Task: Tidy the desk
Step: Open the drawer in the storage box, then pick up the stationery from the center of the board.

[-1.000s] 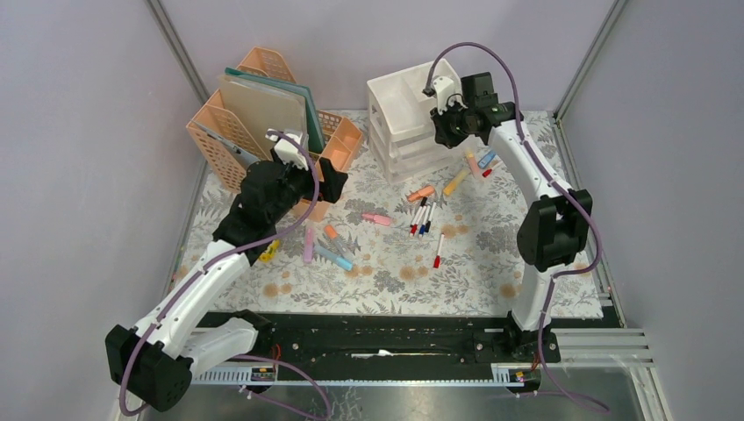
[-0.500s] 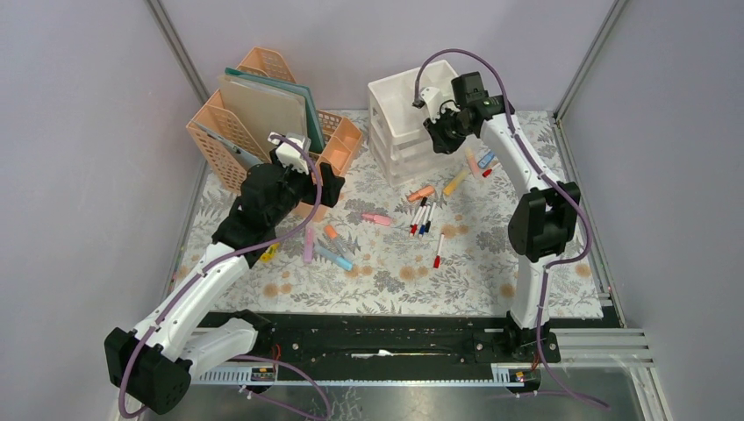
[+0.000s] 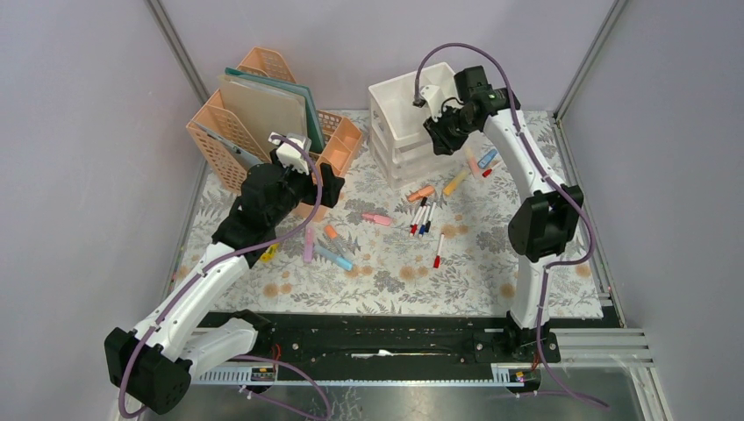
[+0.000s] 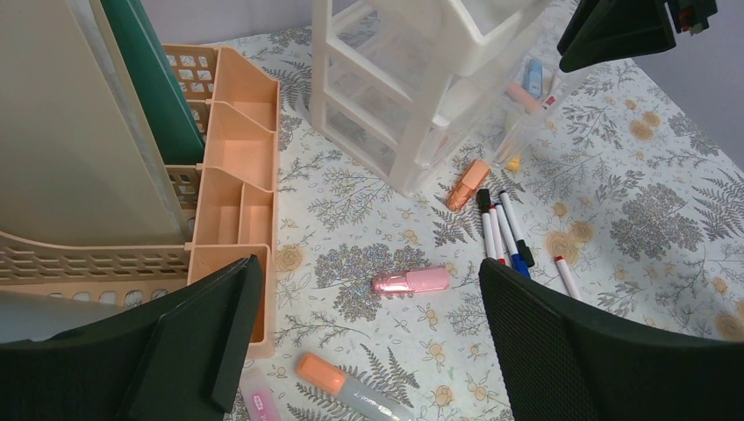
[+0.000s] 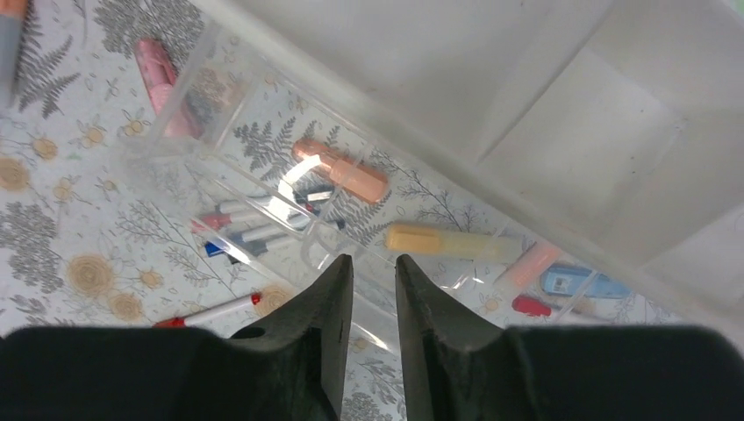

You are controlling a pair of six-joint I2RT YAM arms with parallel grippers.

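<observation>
Right gripper [image 5: 368, 267], fingers narrowly parted, crowds the far white three-drawer plastic unit [image 3: 390, 132]; a sideways drag could topple it. Left gripper [image 4: 364, 285] gapes wide, empty.

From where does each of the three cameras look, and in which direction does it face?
Top external: above, behind the arm bases, looking down on the desk; left arm and right arm show.
Left wrist: on the left gripper, facing the peach file rack and white drawer unit; open fingers show.
Right wrist: on the right gripper, looking down through the drawer unit; narrowly parted fingers show.
Both wrist views share the orange highlighter.
</observation>
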